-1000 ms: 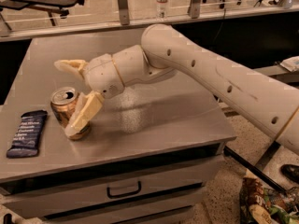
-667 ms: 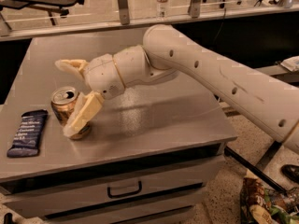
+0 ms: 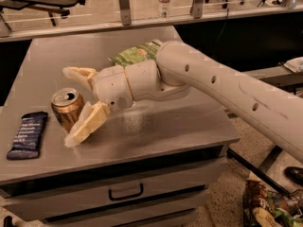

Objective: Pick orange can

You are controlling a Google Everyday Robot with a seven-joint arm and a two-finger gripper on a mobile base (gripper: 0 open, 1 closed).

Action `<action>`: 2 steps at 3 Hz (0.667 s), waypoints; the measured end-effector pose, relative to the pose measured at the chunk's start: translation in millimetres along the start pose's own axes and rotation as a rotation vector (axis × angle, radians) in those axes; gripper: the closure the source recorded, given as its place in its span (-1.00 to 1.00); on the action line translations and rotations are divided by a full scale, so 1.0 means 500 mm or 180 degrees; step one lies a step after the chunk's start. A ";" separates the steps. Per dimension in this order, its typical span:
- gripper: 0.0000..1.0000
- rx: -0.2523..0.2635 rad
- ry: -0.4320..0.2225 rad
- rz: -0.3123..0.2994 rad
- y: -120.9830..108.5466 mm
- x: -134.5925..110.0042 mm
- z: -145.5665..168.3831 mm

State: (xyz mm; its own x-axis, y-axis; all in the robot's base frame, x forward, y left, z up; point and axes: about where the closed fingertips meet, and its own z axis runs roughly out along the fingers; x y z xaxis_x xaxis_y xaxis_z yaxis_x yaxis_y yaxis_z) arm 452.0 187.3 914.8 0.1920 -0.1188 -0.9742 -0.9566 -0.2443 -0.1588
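The orange can (image 3: 66, 109) stands upright on the grey table (image 3: 156, 131), left of the middle, its silver top with pull-tab showing. My gripper (image 3: 71, 105) is open around it: one cream finger (image 3: 78, 73) lies behind the can and the other finger (image 3: 87, 124) lies in front of it, well above the table. The can sits between the two fingers, near their tips. The white arm reaches in from the right.
A dark blue snack bar wrapper (image 3: 28, 135) lies at the table's left front edge. A green chip bag (image 3: 135, 53) lies behind the arm, partly hidden. A drawer (image 3: 125, 191) is below the tabletop. A bottle (image 3: 164, 0) stands on the far ledge.
The arm has shifted so that the chip bag behind it now shows. The gripper's fingers stay on either side of the can, much as before.
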 end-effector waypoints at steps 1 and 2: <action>-1.00 0.0005 -0.0072 0.0010 0.006 -0.003 -0.002; -0.71 -0.0006 -0.0073 0.0006 0.007 -0.005 0.001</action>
State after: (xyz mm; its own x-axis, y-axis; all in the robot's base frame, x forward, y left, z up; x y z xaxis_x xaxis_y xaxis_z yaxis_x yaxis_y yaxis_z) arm 447.9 187.3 916.5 0.1851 -0.0973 -0.9779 -0.9565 -0.2460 -0.1566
